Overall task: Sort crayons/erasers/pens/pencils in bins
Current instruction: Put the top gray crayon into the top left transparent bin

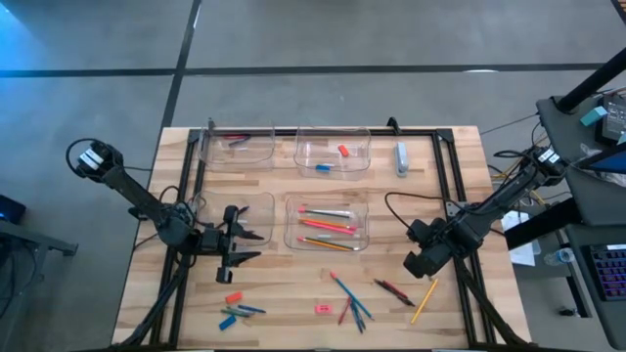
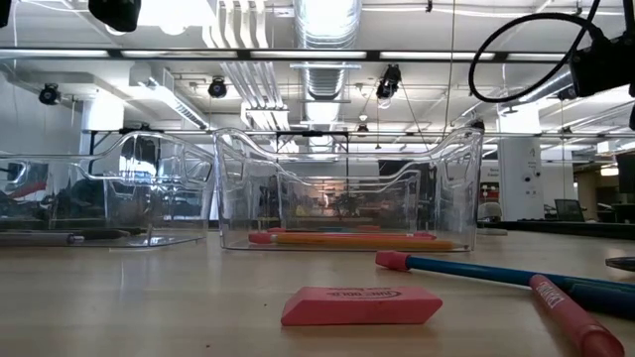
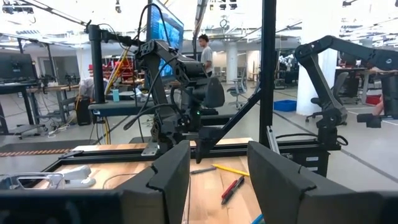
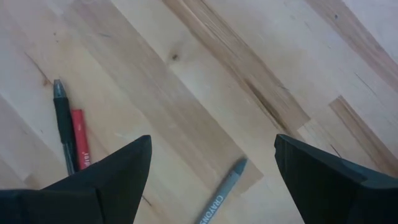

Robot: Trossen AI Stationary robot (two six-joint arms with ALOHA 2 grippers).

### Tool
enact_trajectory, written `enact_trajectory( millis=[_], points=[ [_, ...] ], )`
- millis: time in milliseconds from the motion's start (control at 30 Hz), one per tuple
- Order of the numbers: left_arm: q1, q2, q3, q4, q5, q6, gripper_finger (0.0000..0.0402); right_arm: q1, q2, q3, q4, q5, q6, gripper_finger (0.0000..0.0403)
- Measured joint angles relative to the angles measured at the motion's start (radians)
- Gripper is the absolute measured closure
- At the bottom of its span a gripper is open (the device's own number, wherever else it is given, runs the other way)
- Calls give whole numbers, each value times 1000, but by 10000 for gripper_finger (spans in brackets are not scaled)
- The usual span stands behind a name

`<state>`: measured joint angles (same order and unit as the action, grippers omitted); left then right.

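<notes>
Pink eraser (image 2: 362, 305): nearest the low camera, flat on the bench (image 2: 149, 297) and loose, so I judge it not yet sorted.
Blue stick (image 2: 476, 270): lies just behind the eraser, beside a red crayon (image 2: 571, 317); both are outside any tub.
Pencil bin (image 2: 347, 198): stands mid-bench with orange pencils (image 2: 347, 239) along its floor, one kind kept together.
High view, left hand (image 1: 252, 244): mine, high over the bench beside the empty near-left bin (image 1: 235, 207), above the loose crayons (image 1: 240, 313). I judge it is not placed to work that pile.
High view, right hand (image 1: 416, 266): mine, over the right side, close to the dark pen (image 1: 391, 290) and the yellow pencil (image 1: 424, 303).
Far bins: one (image 1: 238, 147) holds a few sticks I cannot sort by kind; the next (image 1: 333, 152) holds a red eraser (image 1: 343, 151). A pale oblong block (image 1: 401, 158) sits outside them.
Left wrist view: my fingers (image 3: 168, 180) stand apart with nothing between them, so that hand is released and carries nothing. Across the bench I see the yellow pencil (image 3: 231, 169).
Right wrist view: my fingers (image 4: 118, 174) are spread wide and empty, looking straight down at bare wood. The dark pen (image 4: 62, 124) lies touching a red crayon (image 4: 79, 137), off to one side of the gap. A grey stick (image 4: 221, 186) lies between the fingers' line, likeliest the next pick.
</notes>
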<state>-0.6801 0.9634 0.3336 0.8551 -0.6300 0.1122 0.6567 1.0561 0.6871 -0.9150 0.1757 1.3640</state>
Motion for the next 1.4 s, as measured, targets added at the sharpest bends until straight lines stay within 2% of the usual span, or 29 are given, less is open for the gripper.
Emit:
enact_trajectory(
  millis=[233,367,567,733,867,1200,1400],
  points=[
    [0,0,0,0,0,-1,256,16,29,-14,2,-13,37,78],
    [0,0,0,-2,0,-2,256,17,91,-14,0,-110,143,78],
    [0,0,0,-2,0,-5,256,47,191,-14,14,-243,216,78],
    [0,0,0,-2,0,-5,256,78,210,-20,18,-243,252,78],
    [0,0,0,-2,0,-5,256,98,191,-51,50,-203,283,78],
    [0,0,0,-2,0,-5,256,154,186,-169,240,-202,354,78],
    [0,0,0,-1,0,-5,256,177,195,-172,244,-197,372,78]
  ],
)
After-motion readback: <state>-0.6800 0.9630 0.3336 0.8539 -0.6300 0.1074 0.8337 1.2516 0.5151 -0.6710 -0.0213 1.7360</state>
